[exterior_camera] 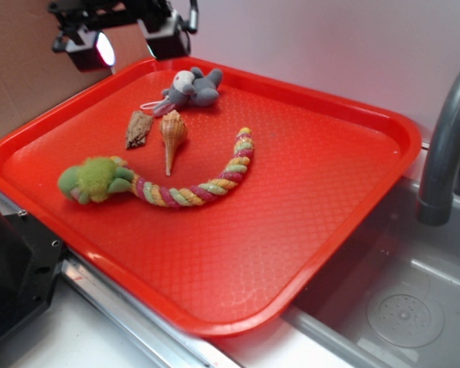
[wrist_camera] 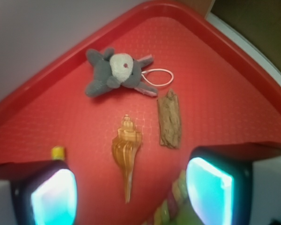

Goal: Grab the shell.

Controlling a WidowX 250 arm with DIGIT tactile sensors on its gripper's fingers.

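Lying nearest on the red tray is a braided rope toy with a fuzzy green end. Just beyond its curve rests the orange conch shell, tip toward the rope, with a brown piece of wood beside it. Farther back lies a grey plush mouse. The gripper hangs above the conch, jaws spread apart, touching nothing.

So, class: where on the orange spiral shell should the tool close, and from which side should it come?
Probably across the wide ribbed top of the shell, coming straight down from above. It lies flat on the red tray, and its long tip tapers too thin to pinch. The open tool hovers above it; the brown piece of wood lies close beside, so keep the fingers clear of it.
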